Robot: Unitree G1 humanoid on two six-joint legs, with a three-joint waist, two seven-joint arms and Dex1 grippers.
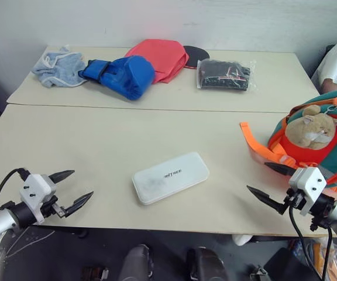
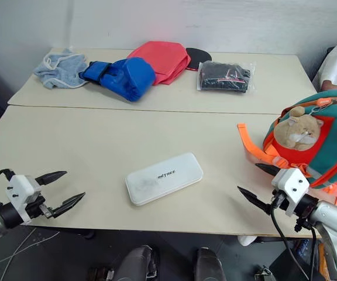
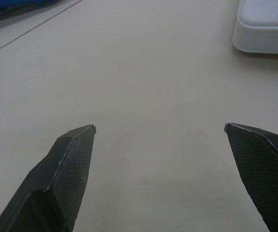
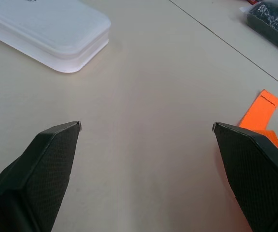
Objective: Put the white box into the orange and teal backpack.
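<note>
the white box (image 1: 170,177) lies flat mid-desk (image 1: 98,146), untouched. the backpack (image 1: 326,140) sits at the desk's right edge. left claw (image 1: 73,188) and right claw (image 1: 268,184) both gape wide, holding nothing.

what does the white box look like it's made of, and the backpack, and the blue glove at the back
White box: likely hard plastic, smooth matte shell with rounded moulded edges. Backpack: apparently soft woven fabric, with webbing straps and a plush hamster. Blue glove: probably padded synthetic leather, judging by its slight sheen and puffy shape.
</note>
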